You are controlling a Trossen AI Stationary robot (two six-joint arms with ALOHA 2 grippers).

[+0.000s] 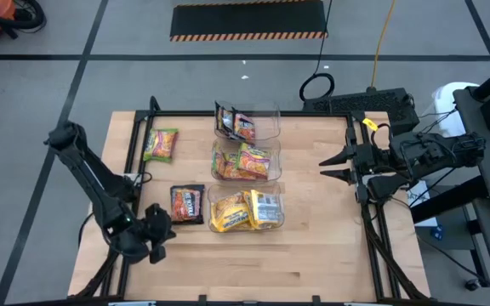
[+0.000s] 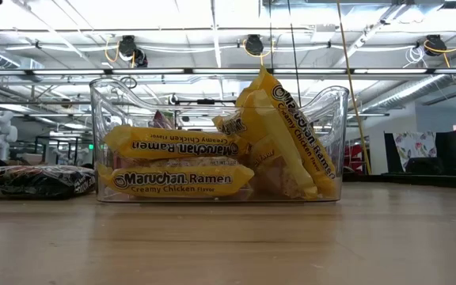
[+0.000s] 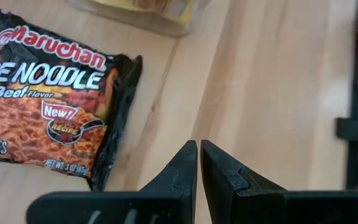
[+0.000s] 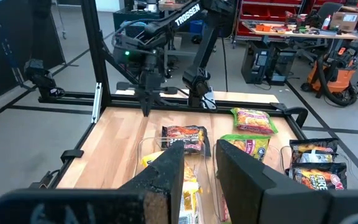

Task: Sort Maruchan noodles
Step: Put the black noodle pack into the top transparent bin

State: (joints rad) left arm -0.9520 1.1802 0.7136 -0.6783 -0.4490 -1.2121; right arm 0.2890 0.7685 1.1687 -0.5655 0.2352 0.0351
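Maruchan noodles (image 1: 247, 212) fill three clear bins (image 1: 246, 161); left tool (image 1: 156, 231) closed, empty, beside dark packet (image 1: 187, 204); right tool (image 1: 332, 166) parted, empty.

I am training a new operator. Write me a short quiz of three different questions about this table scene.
1. True or false: the left pincer is shut and holds nothing.
2. How many packets lie on the table outside the bins?
3. The dark packet lies nearest which bin: A) the yellow-packet bin, B) the green-packet bin, C) the dark-packet bin?

Key: 1 true. 2 two: the dark packet and a green packet. 3 A.
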